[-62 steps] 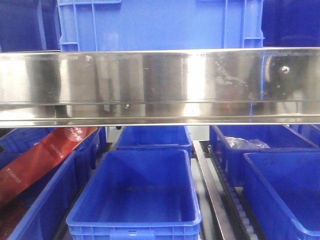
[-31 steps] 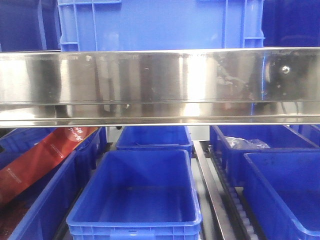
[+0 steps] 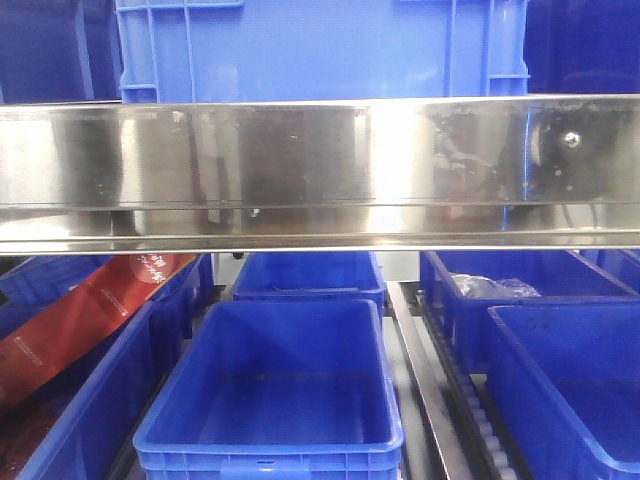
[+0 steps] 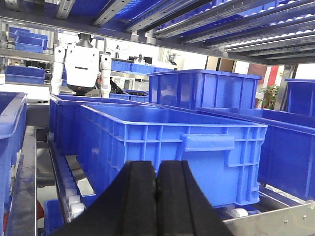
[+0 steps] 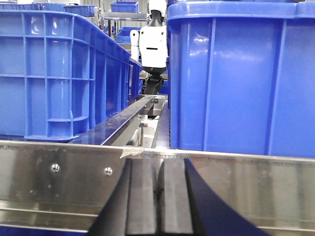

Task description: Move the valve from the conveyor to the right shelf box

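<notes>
The left gripper [image 4: 156, 196] has its fingers pressed together, empty, with a blue bin [image 4: 172, 147] just beyond them. The right gripper [image 5: 158, 196] is closed and empty too, a steel shelf rail [image 5: 74, 172] straight ahead of its fingers.

A shiny stainless-steel shelf rail [image 3: 320, 170] spans the front view from left to right; a large blue plastic crate [image 3: 320, 50] stands on the level above it; below, on roller tracks [image 3: 470, 400], open blue plastic bins sit in rows: a near centre bin [image 3: 275, 385], a far centre bin [image 3: 310, 275], right bins [image 3: 565, 380]; a red printed package [image 3: 85, 320] lies slanted in the left bin.
</notes>
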Robot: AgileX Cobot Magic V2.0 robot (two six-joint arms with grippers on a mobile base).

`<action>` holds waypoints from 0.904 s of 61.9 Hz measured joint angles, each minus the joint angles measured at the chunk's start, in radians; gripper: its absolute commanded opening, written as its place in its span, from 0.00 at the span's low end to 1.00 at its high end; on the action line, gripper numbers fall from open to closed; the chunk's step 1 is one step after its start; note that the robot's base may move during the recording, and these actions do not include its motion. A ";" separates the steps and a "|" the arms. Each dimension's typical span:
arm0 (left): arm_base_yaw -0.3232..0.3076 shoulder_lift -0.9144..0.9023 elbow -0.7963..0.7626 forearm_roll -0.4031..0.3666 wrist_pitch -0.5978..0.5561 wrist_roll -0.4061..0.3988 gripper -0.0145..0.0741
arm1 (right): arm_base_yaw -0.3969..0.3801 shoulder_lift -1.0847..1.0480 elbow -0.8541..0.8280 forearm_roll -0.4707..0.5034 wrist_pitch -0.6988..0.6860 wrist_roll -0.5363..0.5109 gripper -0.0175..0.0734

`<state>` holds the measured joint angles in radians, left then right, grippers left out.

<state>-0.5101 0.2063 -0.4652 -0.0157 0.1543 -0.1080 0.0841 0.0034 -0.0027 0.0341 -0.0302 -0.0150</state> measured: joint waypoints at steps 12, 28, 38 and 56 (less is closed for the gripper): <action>0.033 -0.010 0.070 0.104 -0.004 0.000 0.04 | 0.000 0.000 0.000 0.000 0.000 0.000 0.01; 0.277 -0.010 0.343 0.094 -0.210 0.000 0.04 | 0.000 0.000 0.000 0.000 0.000 0.000 0.01; 0.371 -0.010 0.457 0.092 -0.356 0.000 0.04 | 0.000 0.000 0.000 0.000 0.000 0.000 0.01; 0.381 -0.133 0.464 0.090 -0.253 0.000 0.04 | 0.000 0.000 0.000 0.000 0.000 0.000 0.01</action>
<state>-0.1293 0.0730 -0.0010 0.0743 -0.0989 -0.1084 0.0841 0.0034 -0.0027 0.0341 -0.0302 -0.0150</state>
